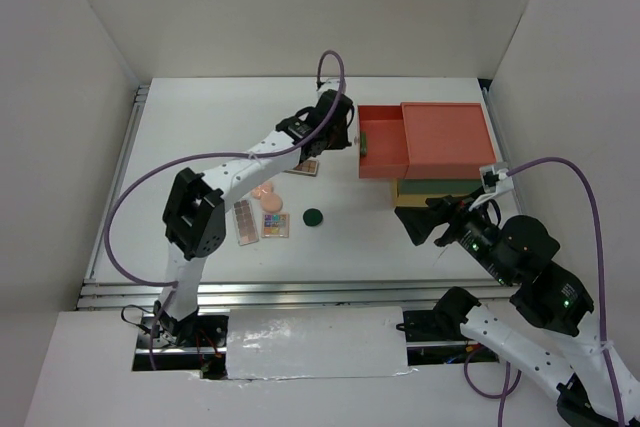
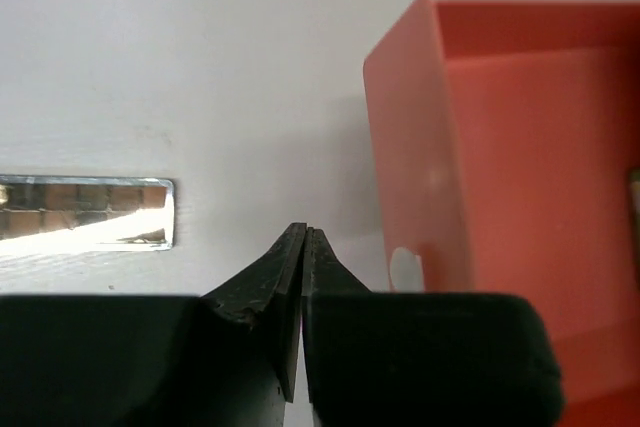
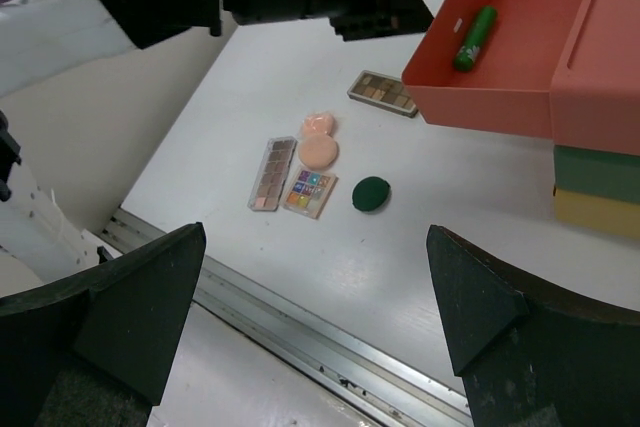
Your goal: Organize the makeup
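Observation:
My left gripper (image 1: 338, 129) (image 2: 303, 233) hovers by the left wall of the open red drawer (image 1: 382, 144) (image 2: 500, 147), shut with nothing between its fingers. A brown-pink eyeshadow palette (image 1: 307, 167) (image 2: 85, 212) (image 3: 384, 93) lies just left of it. One green tube (image 3: 474, 37) rests inside the drawer. Nearer me lie a second long palette (image 1: 245, 221) (image 3: 273, 174), a small multicoloured palette (image 1: 275, 225) (image 3: 310, 192), two peach compacts (image 1: 268, 197) (image 3: 319, 150) and a dark green disc (image 1: 313, 217) (image 3: 371, 193). My right gripper (image 1: 415, 219) (image 3: 316, 237) stands open, above the table.
The drawer box (image 1: 447, 137) has a red top over green (image 3: 596, 172) and yellow (image 3: 596, 212) layers at the right. A metal rail (image 3: 300, 332) runs along the table's near edge. White walls enclose the table.

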You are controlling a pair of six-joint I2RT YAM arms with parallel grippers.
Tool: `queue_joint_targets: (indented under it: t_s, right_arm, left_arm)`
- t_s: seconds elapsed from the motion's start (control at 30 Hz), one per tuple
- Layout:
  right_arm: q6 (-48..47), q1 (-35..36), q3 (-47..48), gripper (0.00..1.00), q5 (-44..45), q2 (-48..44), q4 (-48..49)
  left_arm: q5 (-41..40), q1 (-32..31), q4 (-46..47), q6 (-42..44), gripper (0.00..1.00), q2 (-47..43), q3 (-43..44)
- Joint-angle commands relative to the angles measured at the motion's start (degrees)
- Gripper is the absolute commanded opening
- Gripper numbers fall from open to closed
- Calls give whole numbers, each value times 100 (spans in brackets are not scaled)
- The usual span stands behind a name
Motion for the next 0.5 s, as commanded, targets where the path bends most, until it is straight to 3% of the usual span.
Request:
queue_joint_targets:
  t_s: [0.0,0.07,0.17,0.47]
  right_arm:
    - [15,41,-60,100,-31,-88,306]
    - [6,41,-69,100,4,-79,289]
    - [6,32,-69,100,13,-35,271]
    - [-2,41,-192,100,-84,9,341]
  left_arm:
    - [634,-16,89,198,17,204,348]
    - [1230,-25,546,269,24,196,138]
    - [1707,-34,1142,278,26,91,-178]
    - [2183,-43,1514,182,27,477,49]
